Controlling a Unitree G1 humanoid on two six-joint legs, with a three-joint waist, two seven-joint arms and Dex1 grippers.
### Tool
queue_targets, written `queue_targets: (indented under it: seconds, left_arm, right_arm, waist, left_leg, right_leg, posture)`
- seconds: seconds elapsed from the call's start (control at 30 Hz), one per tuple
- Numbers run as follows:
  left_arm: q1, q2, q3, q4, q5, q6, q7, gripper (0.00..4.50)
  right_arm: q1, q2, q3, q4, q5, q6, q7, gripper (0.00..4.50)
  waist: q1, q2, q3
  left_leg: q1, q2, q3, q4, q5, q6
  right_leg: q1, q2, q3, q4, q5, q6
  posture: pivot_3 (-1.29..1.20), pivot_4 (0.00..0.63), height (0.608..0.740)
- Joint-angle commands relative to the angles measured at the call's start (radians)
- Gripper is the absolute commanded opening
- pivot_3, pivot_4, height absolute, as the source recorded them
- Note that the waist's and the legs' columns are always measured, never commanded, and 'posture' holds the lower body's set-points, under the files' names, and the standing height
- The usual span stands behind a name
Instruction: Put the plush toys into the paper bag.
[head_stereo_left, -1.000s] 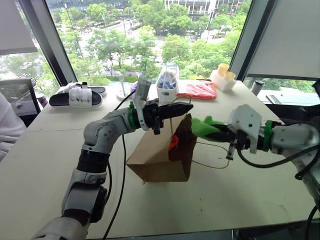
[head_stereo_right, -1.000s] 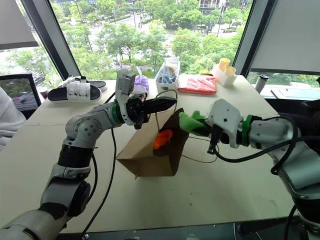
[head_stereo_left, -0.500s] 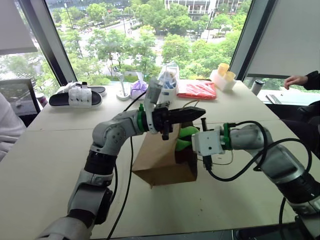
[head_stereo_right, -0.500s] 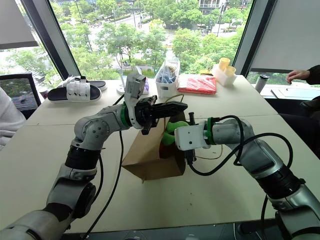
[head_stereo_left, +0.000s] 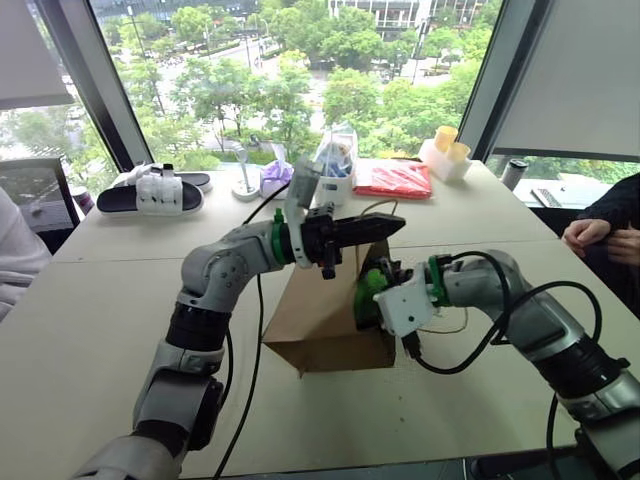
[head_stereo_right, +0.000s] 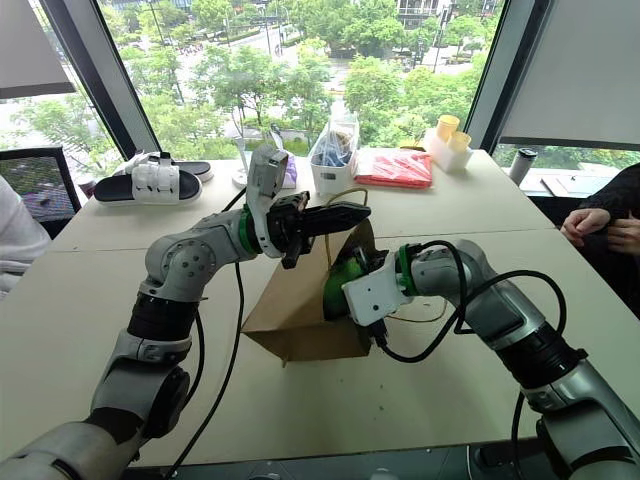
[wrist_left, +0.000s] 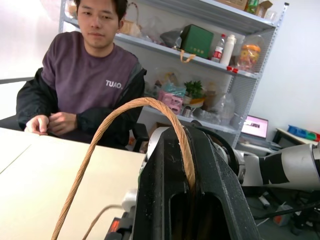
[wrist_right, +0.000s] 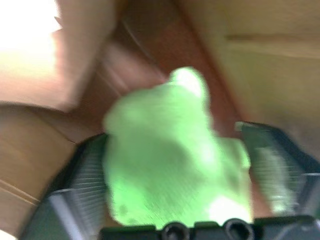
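The brown paper bag (head_stereo_left: 315, 315) stands in the middle of the table, tilted, with its mouth facing right. My left gripper (head_stereo_left: 395, 225) hovers over it, shut on the bag's tan cord handle (wrist_left: 125, 112), and holds the mouth up. Just inside that mouth is my right gripper (wrist_right: 172, 137). Its fingers (wrist_right: 272, 160) are spread open on either side of the light green plush toy (wrist_right: 160, 165). The toy lies between them against the bag's brown inner walls, and a small gap shows beside one finger.
Along the table's back edge are a red flat packet (head_stereo_left: 395, 180), a clear container (head_stereo_left: 335, 165), a purple pouch (head_stereo_left: 272, 175), black-and-white sandals (head_stereo_left: 150, 192) and yellow cups (head_stereo_left: 447, 150). A person's hands (head_stereo_left: 600, 235) rest at the table's right edge.
My right arm swung in from the right and carried the green toy into the bag's mouth, then its fingers spread open. The left gripper kept its hold on the handle.
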Motion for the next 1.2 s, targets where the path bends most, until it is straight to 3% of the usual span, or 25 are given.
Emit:
queue_targets:
  seconds: [0.03, 0.2, 0.33, 0.47, 0.6, 0.77, 0.97, 1.2]
  left_arm:
    - [-0.025, 0.009, 0.04, -0.011, -0.018, -0.009, 0.007, 0.0]
    - [-0.038, 0.034, 0.057, 0.017, -0.016, -0.015, -0.01, 0.0]
    - [-0.032, 0.041, 0.056, 0.018, -0.014, -0.018, -0.019, 0.0]
    - [-0.026, 0.033, 0.057, 0.016, -0.014, -0.024, -0.02, 0.0]
    - [-0.021, 0.028, 0.056, 0.019, -0.012, -0.031, -0.023, 0.0]
    - [-0.017, 0.02, 0.055, 0.019, -0.014, -0.036, -0.024, 0.0]
    - [-0.02, 0.013, 0.056, 0.02, -0.012, -0.04, -0.019, 0.0]
    - [-0.014, 0.009, 0.04, 0.029, 0.021, -0.069, -0.018, 0.0]
  right_arm:
    - [-0.012, -0.025, -0.133, -0.034, 0.044, -0.006, -0.055, 4.42]
    - [0.151, -0.103, -0.341, -0.158, 0.131, 0.096, -0.084, 4.42]
    - [0.267, -0.101, -0.533, -0.243, 0.204, 0.304, -0.163, 4.42]
    - [0.401, 0.024, -0.792, -0.371, 0.462, 0.837, -0.293, 4.42]
    - [0.528, 0.191, -0.967, -0.51, 0.777, 1.234, -0.392, 4.42]
    - [0.661, 0.368, -1.023, -0.572, 0.971, 1.453, -0.534, 4.42]
    - [0.742, 0.478, -1.095, -0.503, 1.142, 1.529, -0.634, 4.42]
    - [0.767, 0.585, -0.936, -0.449, 1.176, 1.49, -0.722, 4.42]
  waist:
    - [0.0, 0.0, 0.0]
    - [0.007, 0.0, 0.0]
    - [0.005, 0.0, 0.0]
    - [0.006, -0.001, -0.001]
    - [0.01, 0.0, -0.001]
    - [0.013, 0.002, -0.001]
    - [0.024, 0.002, -0.001]
    - [0.016, 0.002, -0.002]
  left_leg:
    - [0.0, 0.0, 0.0, 0.0, 0.0, 0.0]
    - [-0.001, -0.001, -0.002, 0.0, 0.0, 0.0]
    - [-0.001, -0.001, -0.001, 0.0, 0.0, 0.0]
    - [0.0, 0.0, -0.002, 0.0, 0.0, 0.0]
    - [0.0, 0.002, -0.002, 0.0, 0.0, 0.0]
    - [0.0, 0.005, -0.001, 0.0, -0.003, 0.005]
    - [0.001, 0.006, 0.0, 0.0, -0.003, 0.005]
    - [0.002, 0.008, 0.001, 0.0, -0.003, 0.005]
  right_leg:
    - [0.0, 0.0, 0.0, 0.0, 0.0, 0.0]
    - [0.0, 0.0, 0.0, -0.001, 0.0, 0.0]
    - [0.0, 0.0, 0.0, 0.0, 0.0, 0.0]
    - [0.001, 0.0, 0.0, 0.0, 0.0, -0.001]
    - [0.001, 0.001, 0.0, 0.0, 0.001, -0.002]
    - [0.0, 0.003, 0.002, 0.0, 0.002, -0.004]
    - [0.001, 0.006, 0.002, 0.0, 0.003, -0.005]
    - [0.001, 0.008, 0.002, 0.001, 0.003, -0.005]
  posture:
    - [0.0, 0.15, 0.74]
    - [0.0, 0.15, 0.74]
    - [0.0, 0.15, 0.74]
    - [0.0, 0.15, 0.74]
    - [0.0, 0.15, 0.74]
    - [0.0, 0.15, 0.74]
    - [0.0, 0.15, 0.74]
    - [0.0, 0.15, 0.74]
